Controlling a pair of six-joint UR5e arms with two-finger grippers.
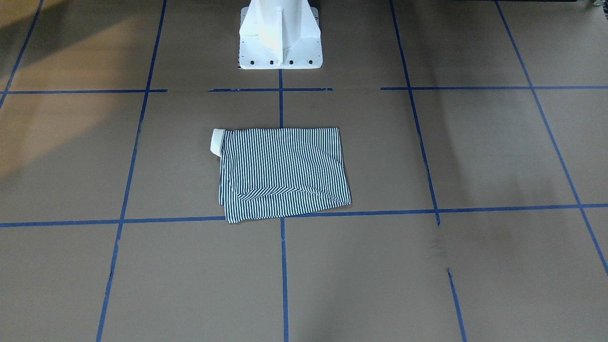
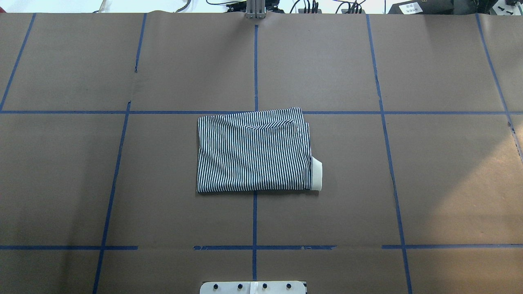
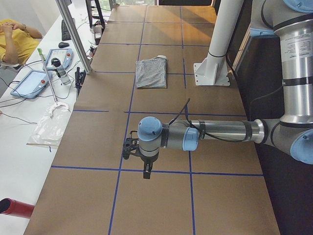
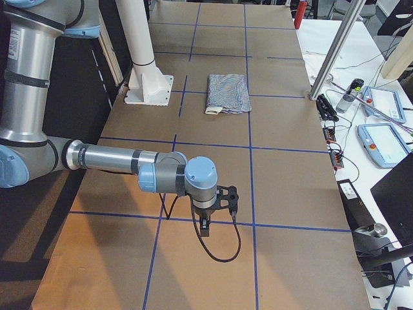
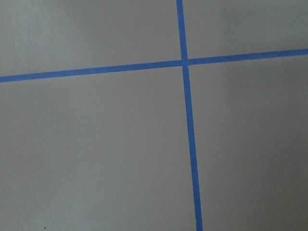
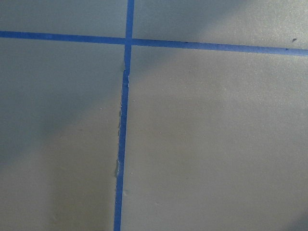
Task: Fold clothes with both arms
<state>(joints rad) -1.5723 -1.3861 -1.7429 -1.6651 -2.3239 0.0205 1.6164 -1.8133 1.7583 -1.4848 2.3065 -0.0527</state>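
Note:
The navy-and-white striped polo shirt (image 2: 253,151) lies folded into a flat rectangle in the middle of the table, its cream collar (image 2: 316,174) sticking out at one corner. It also shows in the front-facing view (image 1: 282,173), the left view (image 3: 151,73) and the right view (image 4: 227,93). My left gripper (image 3: 131,148) hangs over the table's left end, far from the shirt. My right gripper (image 4: 229,199) hangs over the right end, also far off. Both show only in the side views, so I cannot tell whether they are open or shut. The wrist views show only bare paper and tape.
Brown paper with a blue tape grid (image 2: 255,220) covers the table. The white pedestal base (image 1: 280,35) stands behind the shirt. Teach pendants (image 4: 381,139), cables and a plastic bag (image 3: 51,125) lie on the side bench. A person in yellow (image 3: 14,36) sits there.

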